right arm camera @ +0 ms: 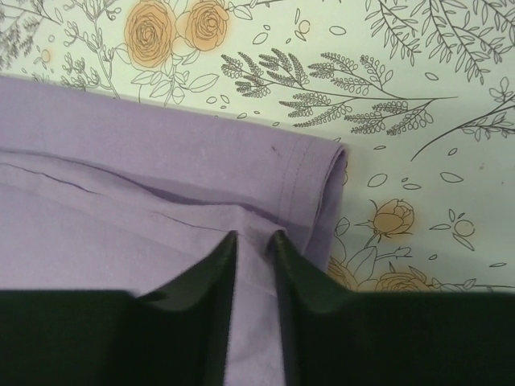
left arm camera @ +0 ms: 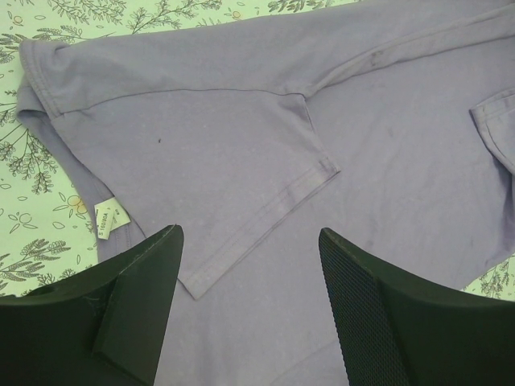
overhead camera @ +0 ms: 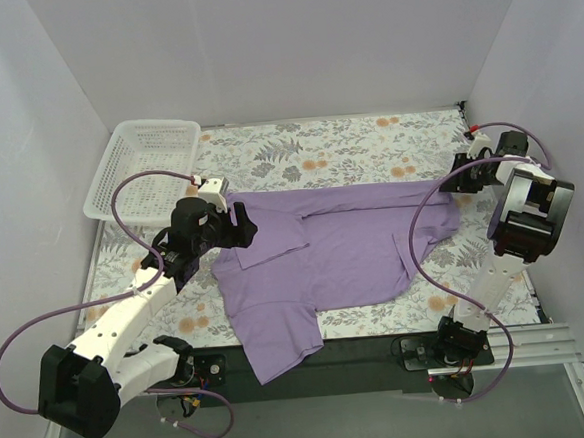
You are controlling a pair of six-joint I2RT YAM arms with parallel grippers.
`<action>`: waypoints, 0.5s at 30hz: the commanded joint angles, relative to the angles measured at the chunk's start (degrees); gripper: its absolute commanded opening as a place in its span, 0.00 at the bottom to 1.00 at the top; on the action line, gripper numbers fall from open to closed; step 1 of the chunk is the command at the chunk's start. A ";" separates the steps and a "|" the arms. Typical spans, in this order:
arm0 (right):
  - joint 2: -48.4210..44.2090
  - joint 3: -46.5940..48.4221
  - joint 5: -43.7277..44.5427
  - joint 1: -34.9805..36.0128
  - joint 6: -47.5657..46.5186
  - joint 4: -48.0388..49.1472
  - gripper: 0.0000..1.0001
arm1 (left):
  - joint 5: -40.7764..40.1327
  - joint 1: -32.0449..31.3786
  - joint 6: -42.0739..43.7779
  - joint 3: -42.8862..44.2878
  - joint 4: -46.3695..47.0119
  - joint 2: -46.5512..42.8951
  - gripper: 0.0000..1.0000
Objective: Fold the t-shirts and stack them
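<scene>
At the upper left of the overhead view, a white lattice basket (overhead camera: pixel 143 169) sits at the corner of the floral-print tabletop (overhead camera: pixel 367 139). Just right of it, the left gripper (overhead camera: pixel 240 227) hovers over the left end of the lavender t-shirt (overhead camera: pixel 344 245). Its wrist camera shows the black fingers (left arm camera: pixel 137 297) spread wide above a sleeve hem, touching no cloth, with a small white label (left arm camera: pixel 107 219) at the shirt's edge to the left. The shirt lies partly folded across the middle of the frame, its lower left part draping over the tabletop's near edge at bottom centre. At right of centre, the right gripper (overhead camera: pixel 460 182) meets the shirt's far right corner. Its wrist view shows the fingers (right arm camera: pixel 216 273) drawn close together, pinching a ridge of purple cloth beside a stitched hem.
</scene>
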 commanded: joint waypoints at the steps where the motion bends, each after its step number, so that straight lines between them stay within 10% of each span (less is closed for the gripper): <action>1: -1.56 -0.41 0.26 -0.18 -0.27 1.14 0.24 | -0.33 0.05 0.54 0.44 0.02 -0.68 0.67; 8: -3.31 -1.81 0.18 -0.27 -1.06 1.15 0.01 | -0.24 -0.03 0.54 0.27 0.02 -0.42 0.67; 15: -6.65 -5.24 0.70 -1.32 -2.03 2.02 0.01 | -0.07 0.05 0.54 0.09 0.02 -0.42 0.67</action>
